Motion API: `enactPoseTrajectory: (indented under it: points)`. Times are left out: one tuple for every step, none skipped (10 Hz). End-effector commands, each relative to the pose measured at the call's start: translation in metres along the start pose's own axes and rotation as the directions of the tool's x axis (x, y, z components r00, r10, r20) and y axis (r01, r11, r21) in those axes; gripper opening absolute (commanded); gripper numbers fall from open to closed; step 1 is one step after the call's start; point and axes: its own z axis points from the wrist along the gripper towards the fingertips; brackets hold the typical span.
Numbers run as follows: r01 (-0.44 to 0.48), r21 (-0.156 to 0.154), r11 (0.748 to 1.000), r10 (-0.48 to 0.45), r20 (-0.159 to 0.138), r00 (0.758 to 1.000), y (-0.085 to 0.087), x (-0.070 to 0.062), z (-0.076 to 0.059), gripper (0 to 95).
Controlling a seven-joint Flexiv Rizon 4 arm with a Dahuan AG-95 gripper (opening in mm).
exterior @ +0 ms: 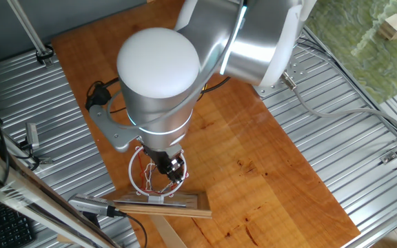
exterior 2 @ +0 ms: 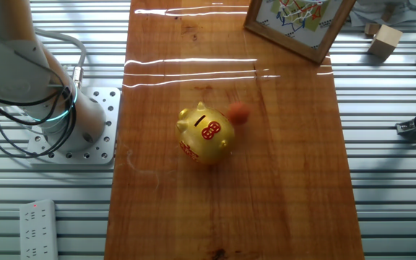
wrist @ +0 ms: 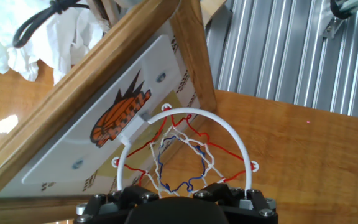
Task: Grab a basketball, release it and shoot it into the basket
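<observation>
Glossy wooden tabletop (exterior: 267,158), ribbed metal either side. Gripper (wrist: 179,198) hangs right over the basket (wrist: 185,149), open and empty. Basketball (exterior 2: 238,113) is moving beside a shiny gold piggy bank (exterior 2: 206,134). White ring, stringy red-white net, flat wood-framed backboard.

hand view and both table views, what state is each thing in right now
gripper: above the hoop, open
hoop: upright against the backboard, net hanging, nothing in it
basketball: moving, beside the piggy bank
piggy bank: standing upright on the table
</observation>
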Motion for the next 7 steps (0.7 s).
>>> enactPoseTrajectory:
  points:
    - [0.002, 0.0, 1.0, -0.002, 0.003, 1.0, 0.0002, 0.0002, 0.0, 76.0]
    - [0.001, 0.0, 1.0, -0.001, 0.004, 1.0, 0.0002, 0.0002, 0.0, 76.0]
    - [0.002, -0.002, 1.0, -0.002, 0.007, 1.0, 0.0002, 0.0001, -0.0001, 76.0]
    - [0.003, -0.004, 1.0, -0.003, 0.009, 1.0, 0.0003, -0.0001, -0.0003, 76.0]
    - [0.002, -0.006, 1.0, -0.002, 0.011, 1.0, 0.0004, -0.0002, -0.0008, 76.0]
    - [0.002, -0.008, 1.0, -0.002, 0.012, 1.0, 0.0005, -0.0002, -0.0014, 76.0]
    - [0.001, -0.011, 1.0, -0.001, 0.016, 1.0, 0.0007, -0.0003, -0.0022, 76.0]
